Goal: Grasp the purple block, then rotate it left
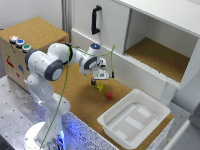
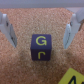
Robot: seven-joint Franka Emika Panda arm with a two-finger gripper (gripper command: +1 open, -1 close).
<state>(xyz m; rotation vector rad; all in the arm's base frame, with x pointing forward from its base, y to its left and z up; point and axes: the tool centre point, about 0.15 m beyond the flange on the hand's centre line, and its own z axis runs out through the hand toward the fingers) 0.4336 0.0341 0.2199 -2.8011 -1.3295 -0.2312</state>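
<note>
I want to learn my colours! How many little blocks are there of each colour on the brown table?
Purple block: 1
Yellow-green block: 1
Red block: 1
Total: 3 blocks

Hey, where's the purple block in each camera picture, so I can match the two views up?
Exterior view: the purple block lies on the cork tabletop, just beneath the pincer, at the exterior view's left of the yellow-green cube.
Wrist view: the purple block sits mid-picture between the open pincer's fingers.
Shared landmark: the cork tabletop.
</note>
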